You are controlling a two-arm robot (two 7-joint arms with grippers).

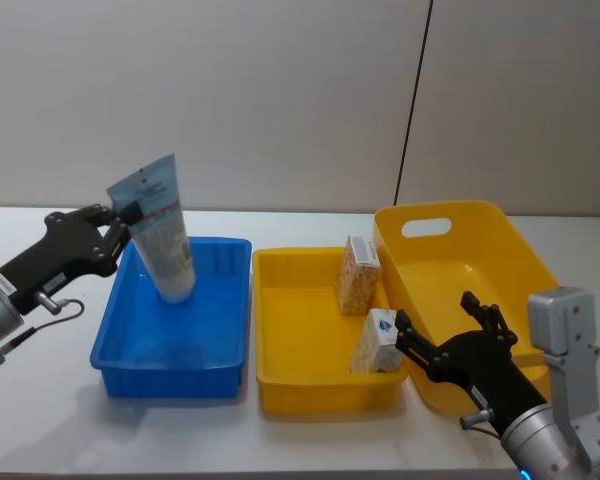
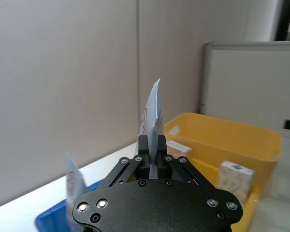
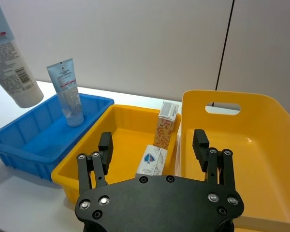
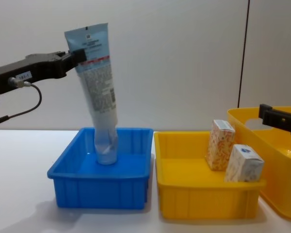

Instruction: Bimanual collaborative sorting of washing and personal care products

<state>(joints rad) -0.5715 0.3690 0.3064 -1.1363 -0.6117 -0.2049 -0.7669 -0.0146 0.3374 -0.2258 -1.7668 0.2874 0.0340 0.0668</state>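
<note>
My left gripper (image 1: pixel 123 222) is shut on the crimped end of a pale-blue tube (image 1: pixel 163 235), which hangs tilted, cap down, over the blue bin (image 1: pixel 220 350). From the left wrist the tube (image 2: pixel 153 116) rises edge-on between the fingers. A second tube (image 3: pixel 66 92) stands leaning inside the blue bin (image 3: pixel 19 137). An orange-speckled carton (image 1: pixel 358 274) and a white-blue carton (image 1: pixel 376 341) stand at the right side of the yellow tray (image 1: pixel 290 385). My right gripper (image 1: pixel 446 328) is open, just right of the white-blue carton (image 3: pixel 152 161) and low over the tray's edge.
A large yellow bin with a handle slot (image 1: pixel 480 250) stands at the right, touching the yellow tray. The three containers sit in a row on a white table (image 1: pixel 40 410) with free space in front and to the left. A plain wall is behind.
</note>
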